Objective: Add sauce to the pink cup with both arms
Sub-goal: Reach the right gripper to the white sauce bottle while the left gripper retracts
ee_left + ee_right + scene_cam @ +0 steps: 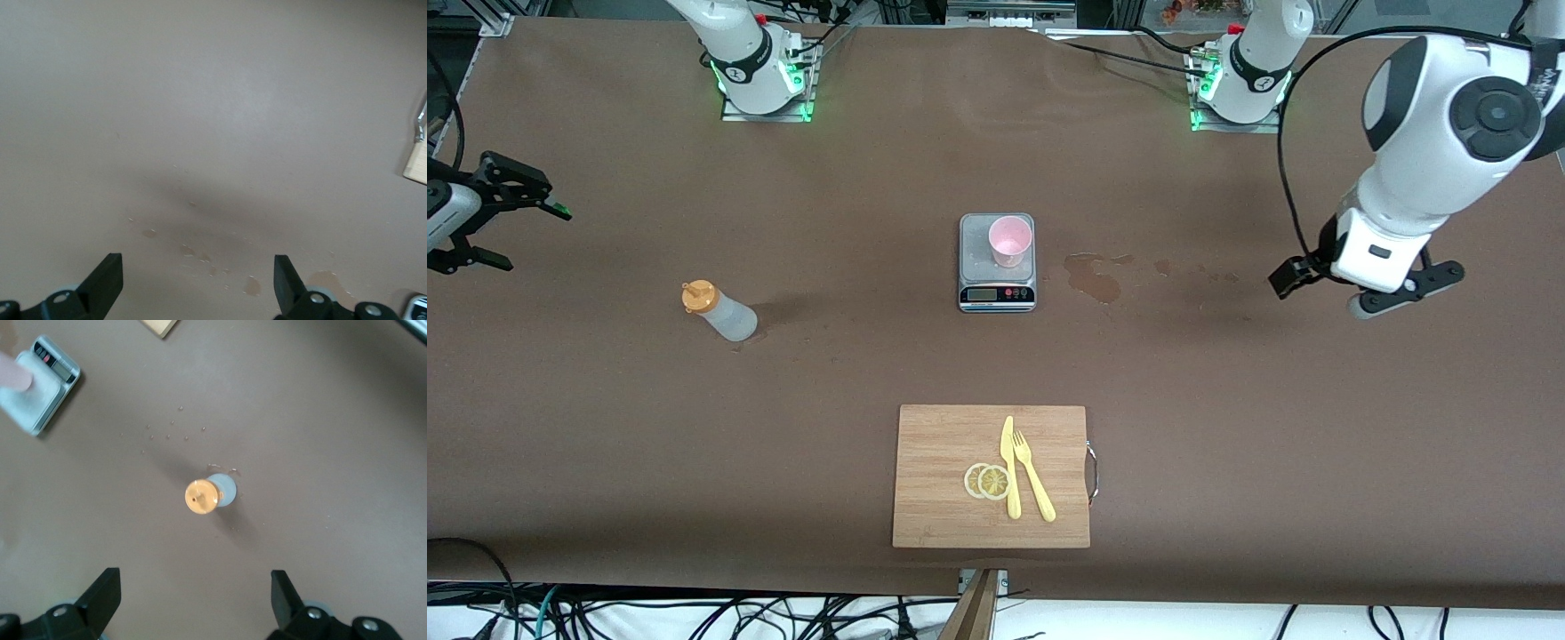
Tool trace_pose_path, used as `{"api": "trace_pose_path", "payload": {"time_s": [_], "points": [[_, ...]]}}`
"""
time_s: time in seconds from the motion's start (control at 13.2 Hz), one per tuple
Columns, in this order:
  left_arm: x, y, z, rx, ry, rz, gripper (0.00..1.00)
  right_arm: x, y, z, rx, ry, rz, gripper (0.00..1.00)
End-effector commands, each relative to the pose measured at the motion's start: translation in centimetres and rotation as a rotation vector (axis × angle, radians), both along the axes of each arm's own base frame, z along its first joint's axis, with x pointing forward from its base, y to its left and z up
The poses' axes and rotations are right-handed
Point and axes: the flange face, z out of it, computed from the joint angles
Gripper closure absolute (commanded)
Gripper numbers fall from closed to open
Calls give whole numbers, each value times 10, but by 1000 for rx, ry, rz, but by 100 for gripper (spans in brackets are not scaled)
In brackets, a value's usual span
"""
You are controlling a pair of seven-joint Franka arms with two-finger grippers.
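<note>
The sauce bottle (720, 311) stands upright on the table toward the right arm's end, whitish with an orange cap; it also shows in the right wrist view (208, 495). The pink cup (1009, 240) stands on a small grey scale (996, 293) at mid table. My right gripper (532, 238) is open and empty, up in the air over the table's edge at the right arm's end, well apart from the bottle; its fingers (107, 590) frame bare table. My left gripper (1365, 289) is open and empty over the table at the left arm's end; its fingers (110, 273) show bare table between them.
A wooden cutting board (943, 476) with a yellow knife (1009, 467), a yellow fork (1033, 476) and lemon slices (987, 481) lies nearer to the front camera than the scale. Wet stains (1094, 277) mark the table beside the scale toward the left arm's end.
</note>
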Motion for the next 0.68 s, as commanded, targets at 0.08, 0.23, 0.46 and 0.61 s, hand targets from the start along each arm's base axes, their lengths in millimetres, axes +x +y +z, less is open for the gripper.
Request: {"api": "trace_pose_path", "payload": {"time_s": [0.08,0.23,0.46,0.61], "points": [[7,31,34,-97,-34,47,0,-2,-65,-59,162,-37,153,0],[7,35,44,-48,-26,-9,0,-7,-104,-115,300,-38,172,0],[-13,58,76,-53,19,-129,0,0,-122,-195,525,-176,326,0],[-14,62,133,-71,-6,-119,0,-11,-122,-222,596,-235,376,0]]}}
